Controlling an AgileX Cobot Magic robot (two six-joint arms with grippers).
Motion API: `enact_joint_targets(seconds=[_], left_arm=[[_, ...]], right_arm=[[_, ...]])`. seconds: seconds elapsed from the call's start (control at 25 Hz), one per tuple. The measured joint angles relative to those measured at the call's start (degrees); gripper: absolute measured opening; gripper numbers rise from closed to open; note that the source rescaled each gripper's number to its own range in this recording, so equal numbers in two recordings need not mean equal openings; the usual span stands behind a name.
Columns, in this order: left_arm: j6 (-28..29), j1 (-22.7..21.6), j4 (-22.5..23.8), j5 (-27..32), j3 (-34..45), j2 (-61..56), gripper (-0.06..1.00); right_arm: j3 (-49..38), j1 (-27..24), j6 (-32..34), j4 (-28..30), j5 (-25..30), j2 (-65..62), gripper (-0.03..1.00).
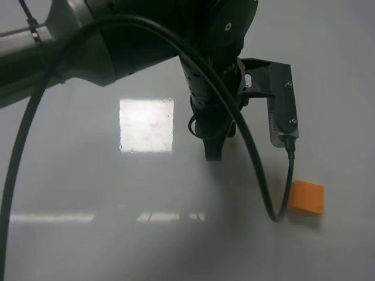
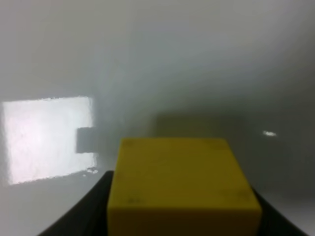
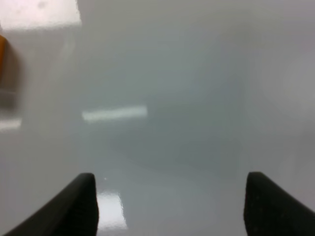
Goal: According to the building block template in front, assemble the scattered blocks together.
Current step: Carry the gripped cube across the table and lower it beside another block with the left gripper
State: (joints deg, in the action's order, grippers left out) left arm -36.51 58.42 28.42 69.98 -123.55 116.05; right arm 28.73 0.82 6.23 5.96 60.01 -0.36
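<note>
The left gripper point(image 2: 179, 216) is closed tight on the plain yellow cube point(image 2: 182, 182), with one dark finger point(image 2: 81, 216) on each side of it. It squeezes from both sides so the cube cannot slip or turn while it is carried. In the high view the big black arm point(image 1: 117, 41) hides this cube, so I cannot tell if it is up off the shiny grey table point(image 1: 88, 252) or sitting on it.

The plain orange cube point(image 1: 306, 197) sits alone on the table, to the right of that arm and away from the gripper with the yellow one. A black cable point(image 1: 263, 193) hangs down just beside it. I think the next job is to bring the yellow cube over and push it flat against the orange one, so they make a short bar.

The right gripper point(image 3: 172, 201) has its fingers spread wide with only bare table between them. It looks ready to steady the orange cube. The little joined block pattern is not in any of the pictures
</note>
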Motion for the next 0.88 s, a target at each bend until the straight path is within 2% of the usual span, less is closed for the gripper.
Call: enact_joint_targets(seconds=[0.88], left_arm=[[0.8, -1.2, -1.0, -3.4, 0.2, 1.1, 0.04]], right_arm=[[0.0, 0.0, 0.0, -0.3, 0.0, 0.0, 0.58]])
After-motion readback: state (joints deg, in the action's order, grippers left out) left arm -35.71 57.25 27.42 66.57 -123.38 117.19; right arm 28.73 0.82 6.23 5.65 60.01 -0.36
